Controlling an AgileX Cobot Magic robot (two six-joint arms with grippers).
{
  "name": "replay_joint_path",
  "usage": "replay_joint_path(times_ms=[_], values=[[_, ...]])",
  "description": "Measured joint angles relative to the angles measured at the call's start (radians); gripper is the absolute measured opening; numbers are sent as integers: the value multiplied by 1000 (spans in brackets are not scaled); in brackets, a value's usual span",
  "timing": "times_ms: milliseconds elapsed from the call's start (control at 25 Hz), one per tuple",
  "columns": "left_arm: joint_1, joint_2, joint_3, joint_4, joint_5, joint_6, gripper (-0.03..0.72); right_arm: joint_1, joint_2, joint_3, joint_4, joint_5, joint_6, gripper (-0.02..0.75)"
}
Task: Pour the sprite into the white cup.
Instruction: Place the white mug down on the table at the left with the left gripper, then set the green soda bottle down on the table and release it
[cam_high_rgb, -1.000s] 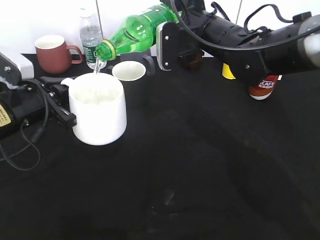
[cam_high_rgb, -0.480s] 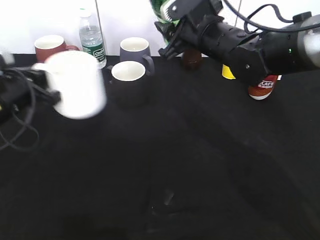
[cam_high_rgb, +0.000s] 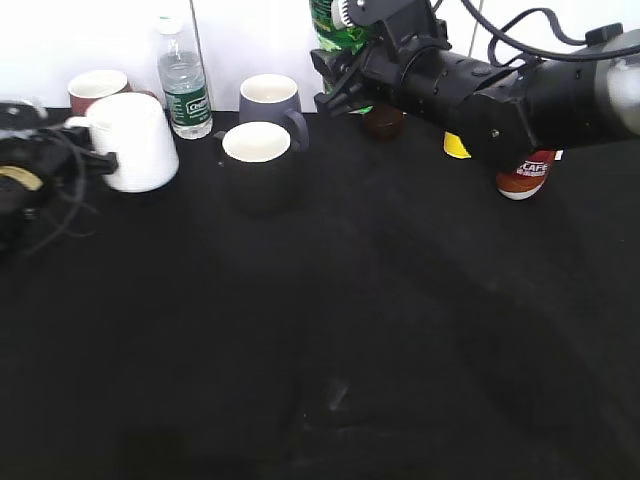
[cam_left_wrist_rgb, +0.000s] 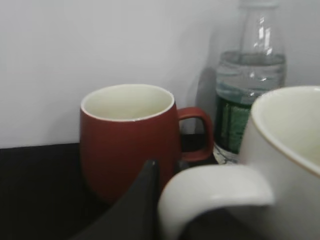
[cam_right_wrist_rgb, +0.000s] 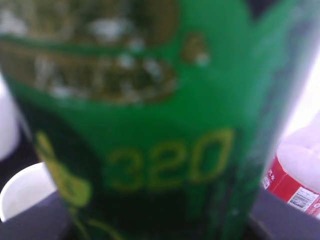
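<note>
At back, sprite (cam_high_rgb: 338, 25) upright in right tool (cam_high_rgb: 352, 80), long axis vertical.

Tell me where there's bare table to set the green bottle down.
The black table is bare across the front and middle, below the dark mug with white interior. The back row is crowded: large white ceramic mug, red mug, clear water bottle, grey mug. The right gripper holds the green plastic bottle there.
</note>
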Motion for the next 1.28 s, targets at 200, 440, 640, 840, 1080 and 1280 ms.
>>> replay_joint_path(times_ms=[200,440,640,840,1080,1280], values=[[0,142,-178,9,13,-14,67,0,0,0,6,1,0,376],[-1,152,-187,30,-1,-33,211,0,0,0,7,1,30,376],[0,143,-104,28,-63,-34,305,0,0,0,7,1,36,376],[3,-4,151,39,-67,-34,377,-2,0,0,26,12,47,376],[-2,-358,410,118,-71,-33,378,-56,146,-2,239,-118,60,376],[-2,-452,412,171,-9,-45,379,-95,301,-3,302,-247,64,376]])
